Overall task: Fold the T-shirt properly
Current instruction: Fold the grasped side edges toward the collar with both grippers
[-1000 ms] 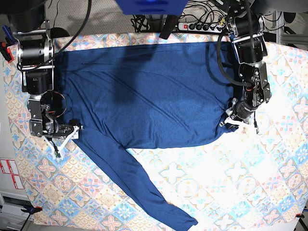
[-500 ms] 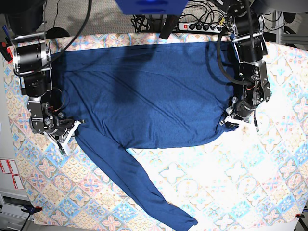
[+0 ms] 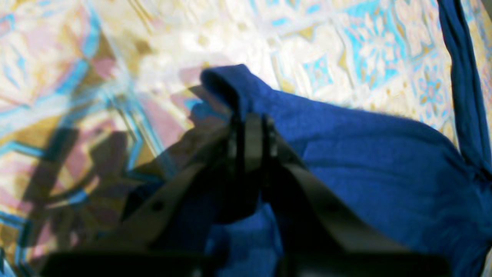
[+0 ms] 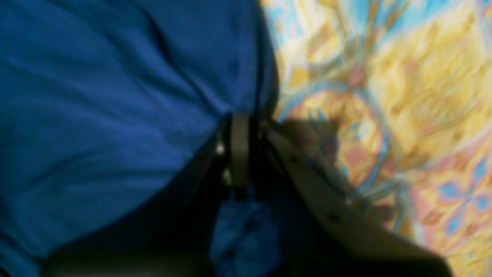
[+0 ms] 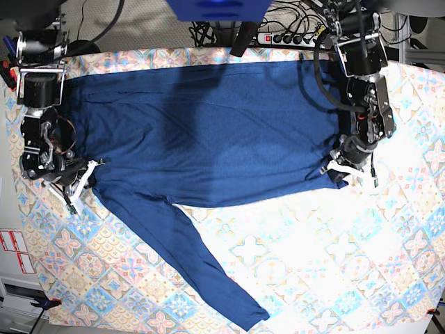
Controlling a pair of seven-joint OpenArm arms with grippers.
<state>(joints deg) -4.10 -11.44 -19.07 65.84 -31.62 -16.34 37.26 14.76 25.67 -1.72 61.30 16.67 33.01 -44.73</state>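
Observation:
The dark navy T-shirt [image 5: 208, 132] lies spread across the patterned tablecloth, one long sleeve [image 5: 201, 271] trailing toward the front edge. At the shirt's left side my right gripper [image 5: 82, 182] is shut on its edge; in the right wrist view the fingertips [image 4: 240, 130] pinch blue fabric [image 4: 115, 96] beside the cloth. On the other side my left gripper [image 5: 345, 170] is shut on the shirt's lower corner; the left wrist view shows the fingertips [image 3: 250, 127] clamped on a raised fold of the T-shirt [image 3: 365, 161].
The pastel tablecloth [image 5: 334, 264] covers the whole table. Both arm columns stand over the table's left and right sides.
My right gripper went from open to shut on the shirt's left edge and drew it leftward and back. The sleeve slid left. The left gripper rose slightly with its corner.

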